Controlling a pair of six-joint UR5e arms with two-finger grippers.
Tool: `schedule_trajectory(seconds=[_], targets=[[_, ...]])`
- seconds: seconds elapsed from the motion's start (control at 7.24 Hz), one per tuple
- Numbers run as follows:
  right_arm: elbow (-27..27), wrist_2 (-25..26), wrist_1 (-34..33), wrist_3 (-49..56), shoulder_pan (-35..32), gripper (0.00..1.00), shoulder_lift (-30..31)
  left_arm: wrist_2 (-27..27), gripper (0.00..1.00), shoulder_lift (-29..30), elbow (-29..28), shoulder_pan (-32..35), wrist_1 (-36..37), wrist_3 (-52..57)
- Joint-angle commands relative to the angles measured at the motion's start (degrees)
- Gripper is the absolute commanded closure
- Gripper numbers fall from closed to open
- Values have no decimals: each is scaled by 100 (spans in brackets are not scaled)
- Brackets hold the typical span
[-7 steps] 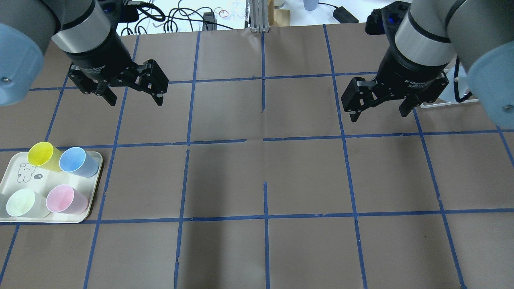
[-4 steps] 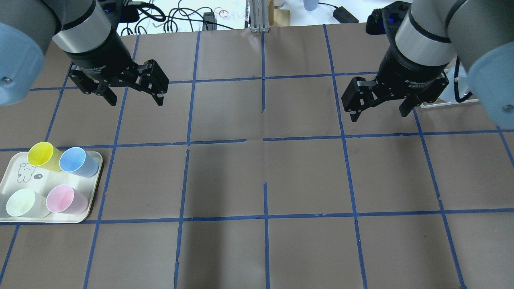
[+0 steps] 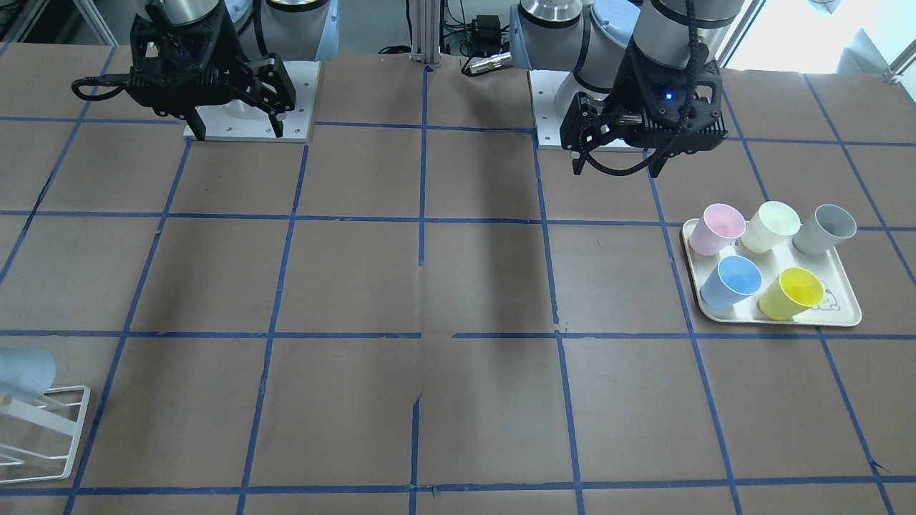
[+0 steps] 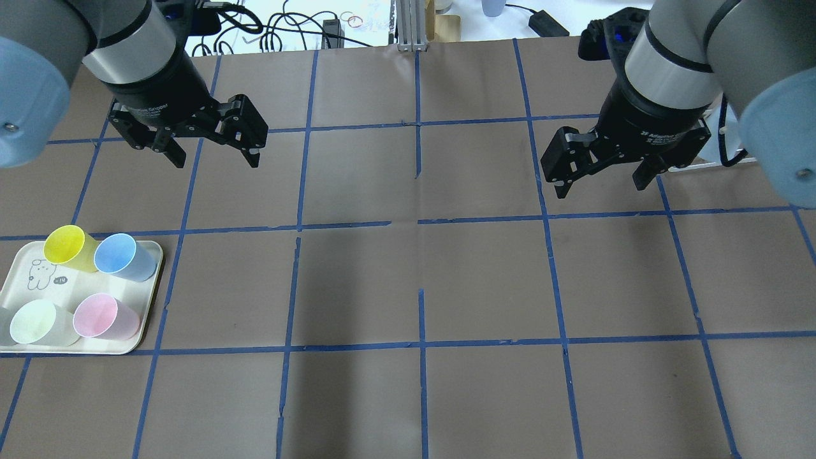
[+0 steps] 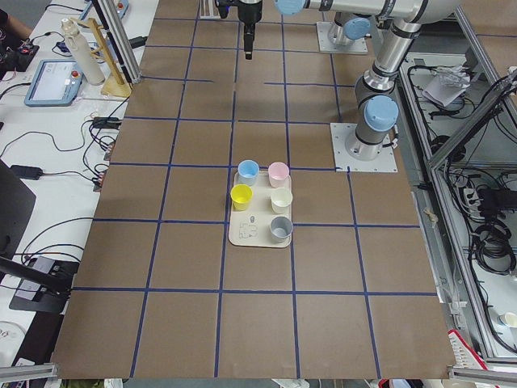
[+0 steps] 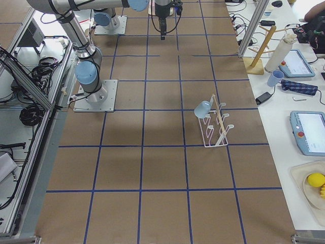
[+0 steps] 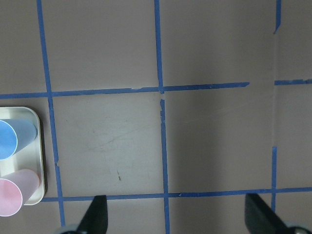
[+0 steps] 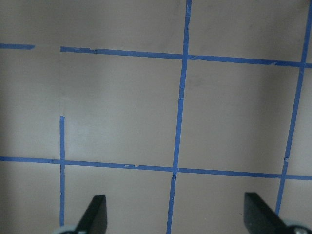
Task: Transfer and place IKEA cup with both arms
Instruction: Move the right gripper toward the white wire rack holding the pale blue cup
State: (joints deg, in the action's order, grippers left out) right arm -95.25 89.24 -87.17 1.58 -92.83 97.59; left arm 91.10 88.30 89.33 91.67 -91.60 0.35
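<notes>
The IKEA cup (image 6: 203,108), a very pale blue tumbler, hangs tilted on a white wire rack (image 6: 216,133) near the table's far edge on my right; it also shows at the lower left of the front-facing view (image 3: 25,373). My right gripper (image 4: 599,185) is open and empty, hovering above the table short of the rack. In the front-facing view it (image 3: 238,132) is at the upper left. My left gripper (image 4: 213,159) is open and empty, hovering above and beyond the tray (image 4: 150,319). In the front-facing view it (image 3: 617,172) is at the upper right.
The cream tray (image 3: 848,315) holds a yellow cup (image 4: 64,245), a cornflower-blue cup (image 4: 118,255), a pink cup (image 4: 99,315), a pale green cup (image 4: 32,322) and a grey cup (image 3: 830,227). Cables and gear lie beyond the table's far edge.
My right gripper has shifted slightly and now covers more of the rack's base behind it. The left arm and the cups have not moved.
</notes>
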Motion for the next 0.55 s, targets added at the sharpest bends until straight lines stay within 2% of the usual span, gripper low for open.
schedule_trajectory(seconds=[0.0,0.41], targets=[[6,23,-2,18,19,0,-3,-5,0,-6,6,0,-7,0],[7,67,-124,-26,246,0,-38,-31,0,3,15,0,-7,9]])
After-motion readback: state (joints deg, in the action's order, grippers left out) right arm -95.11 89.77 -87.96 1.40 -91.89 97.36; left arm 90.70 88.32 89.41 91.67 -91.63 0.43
